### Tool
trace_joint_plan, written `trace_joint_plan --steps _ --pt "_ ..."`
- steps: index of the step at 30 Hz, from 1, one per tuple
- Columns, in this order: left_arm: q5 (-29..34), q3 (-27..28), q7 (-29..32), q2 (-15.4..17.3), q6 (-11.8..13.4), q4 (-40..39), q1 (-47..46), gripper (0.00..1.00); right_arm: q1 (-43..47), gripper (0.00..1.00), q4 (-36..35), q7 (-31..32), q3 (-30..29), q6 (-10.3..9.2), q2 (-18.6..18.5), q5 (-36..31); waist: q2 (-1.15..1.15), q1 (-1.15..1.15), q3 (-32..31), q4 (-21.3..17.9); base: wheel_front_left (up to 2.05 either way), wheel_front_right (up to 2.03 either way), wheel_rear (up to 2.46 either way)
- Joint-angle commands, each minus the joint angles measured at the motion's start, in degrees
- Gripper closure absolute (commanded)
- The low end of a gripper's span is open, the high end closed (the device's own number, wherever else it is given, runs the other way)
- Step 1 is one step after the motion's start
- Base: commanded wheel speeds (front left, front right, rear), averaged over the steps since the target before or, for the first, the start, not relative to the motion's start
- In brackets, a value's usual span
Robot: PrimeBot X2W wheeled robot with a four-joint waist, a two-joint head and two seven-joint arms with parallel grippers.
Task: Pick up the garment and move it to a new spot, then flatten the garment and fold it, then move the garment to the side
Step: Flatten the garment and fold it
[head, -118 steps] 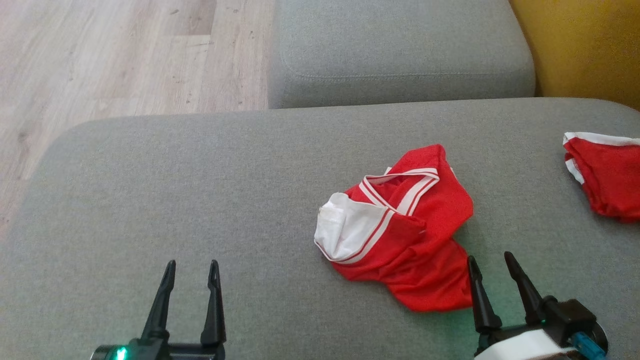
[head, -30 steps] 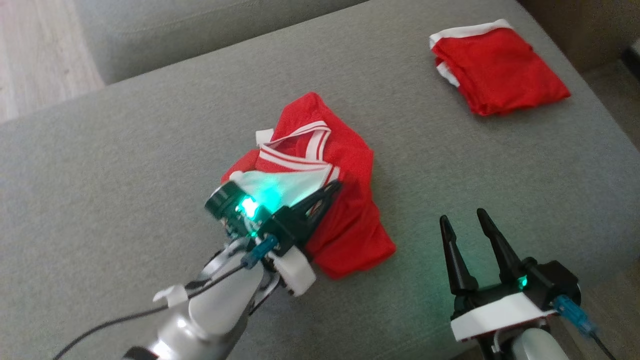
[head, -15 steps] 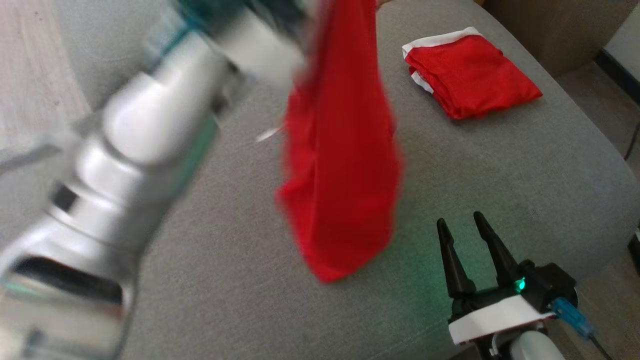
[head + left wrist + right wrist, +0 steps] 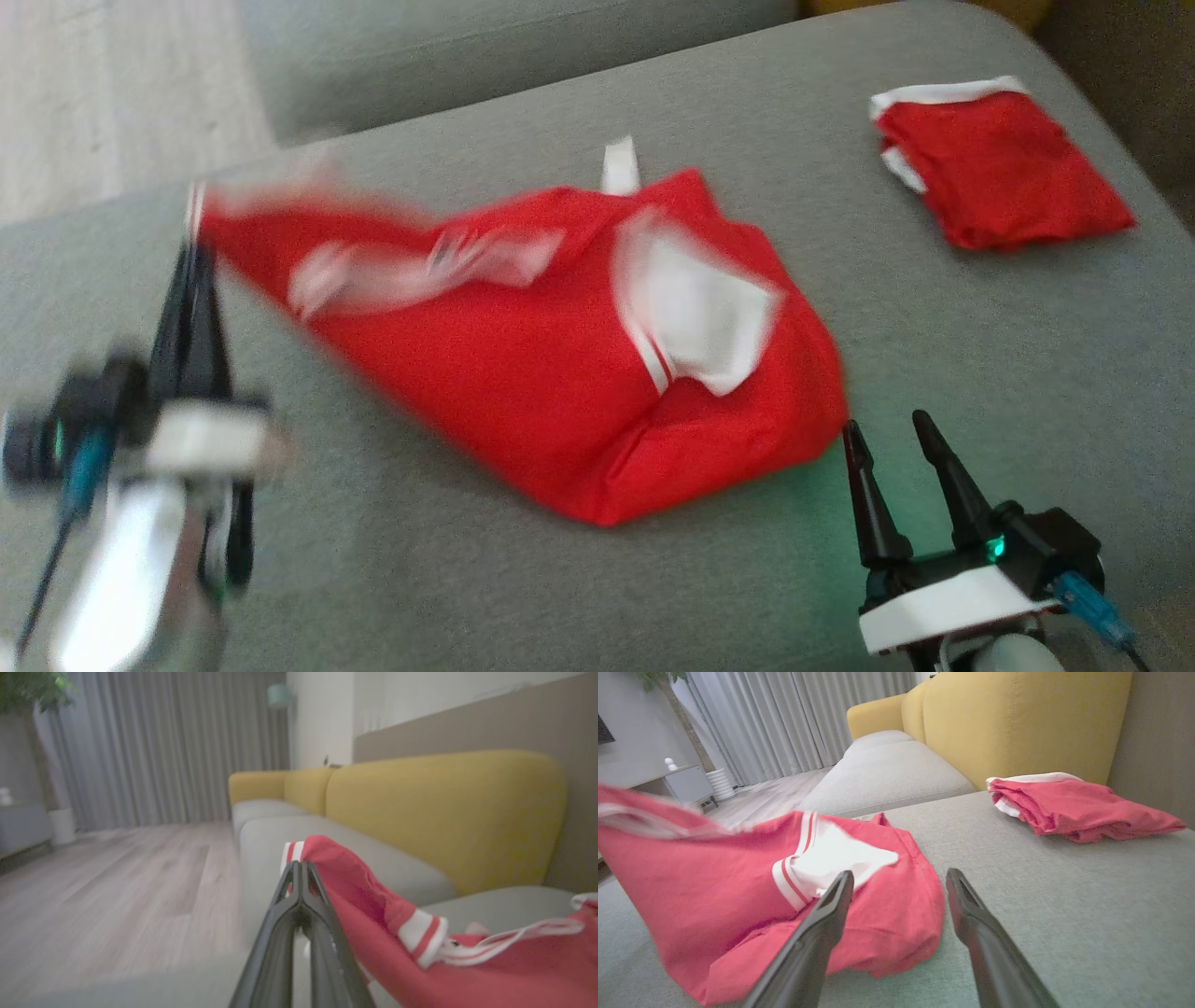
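Step in hand: relocating the garment, the first stage of the task. The grey sofa cushion (image 4: 934, 308) carries the work. The red garment (image 4: 523, 373) lies spread over its centre, with one corner drawn out toward 9 o'clock. A folded garment (image 4: 1004, 173) rests at 2 o'clock, well apart. The left gripper (image 4: 191, 252), jaws closed, pinches that corner. The right gripper (image 4: 885, 425), jaws fully spread and empty, stands at 4 o'clock, just beside the cloth. Next move, as judged: lower the corner, then flatten using both grippers.
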Motion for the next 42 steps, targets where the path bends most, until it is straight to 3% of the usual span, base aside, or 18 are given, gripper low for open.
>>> trace_joint_plan --steps 1,6,7,8,11,15,18,21,25,26,33,37,42 --pt "-0.48 4.32 -0.31 2.16 0.73 -3.34 -1.35 1.0 -1.6 0.0 -2.01 -0.22 1.17 -0.04 -0.21 -0.53 0.0 0.0 1.75 2.51 0.0 0.0 0.0" --pt "-1.12 10.54 -0.31 -0.37 0.85 -4.64 11.13 1.0 -2.82 0.0 -1.82 -0.22 0.94 -0.04 -0.21 -1.14 0.0 0.0 2.97 5.73 0.0 0.0 0.0" --pt "-1.01 11.35 -0.31 -0.7 0.23 -4.36 12.09 0.65 -3.04 0.0 -1.7 -0.22 1.06 -0.04 -0.21 -1.27 0.0 0.0 3.14 6.15 0.0 0.0 0.0" --pt "-0.73 11.92 -0.31 -1.03 -0.41 -4.17 12.61 0.0 -3.24 0.0 -1.6 -0.22 1.16 -0.04 -0.21 -1.38 0.0 0.0 3.22 6.49 0.0 0.0 0.0" --pt "1.89 12.75 -0.31 -1.15 -1.43 -5.06 12.28 0.0 -3.68 0.0 -1.42 -0.22 1.29 -0.04 -0.21 -1.54 0.0 0.0 3.45 7.07 0.0 0.0 0.0" --pt "7.52 8.04 0.65 1.1 -4.81 -9.04 6.8 0.0 -4.34 0.0 -1.35 -0.22 2.02 -0.04 -0.21 -1.47 0.0 0.0 3.99 6.61 0.0 0.0 0.0" --pt "9.87 2.41 5.75 3.53 -10.13 -12.41 0.14 0.0 -4.76 0.0 -1.43 -0.22 2.89 -0.04 -0.21 -1.05 0.0 0.0 4.79 5.34 0.0 0.0 0.0" --pt "10.14 -5.91 12.67 5.47 -12.78 -14.89 -7.73 0.0 -5.36 0.0 -1.37 -0.22 3.72 -0.04 -0.21 -0.51 0.0 0.0 5.93 3.36 0.0 0.0 0.0" --pt "4.88 -24.12 20.79 9.09 -13.08 -17.47 -20.2 0.0 -6.68 0.0 -1.54 -0.22 4.81 -0.04 -0.21 0.36 0.0 0.0 8.4 -0.49 0.0 0.0 0.0" --pt "4.88 -24.12 20.79 9.09 -13.08 -17.47 -20.2 0.0 -6.68 0.0 -1.54 -0.22 4.81 -0.04 -0.21 0.36 0.0 0.0 8.4 -0.49 0.0 0.0 0.0" --pt "-7.18 -49.75 29.29 12.69 -13.1 -13.01 -39.61 0.0 -9.02 0.0 -2.39 -0.22 6.57 -0.04 -0.21 2.82 0.0 0.0 13.75 -7.96 0.0 0.0 0.0" --pt "-11.79 -55.64 30.66 13.31 -13.11 -9.59 -45.21 0.0 -9.35 0.0 -2.7 -0.22 7.11 -0.04 -0.21 4.43 0.0 0.0 16.11 -11.31 0.0 0.0 0.0" --pt "-11.59 -56.76 32.36 13.83 -13.11 -8.03 -46.7 0.0 -9.77 0.0 -2.86 -0.22 8.36 -0.04 -0.21 5.94 0.0 0.0 18.35 -13.95 0.0 0.0 0.0"
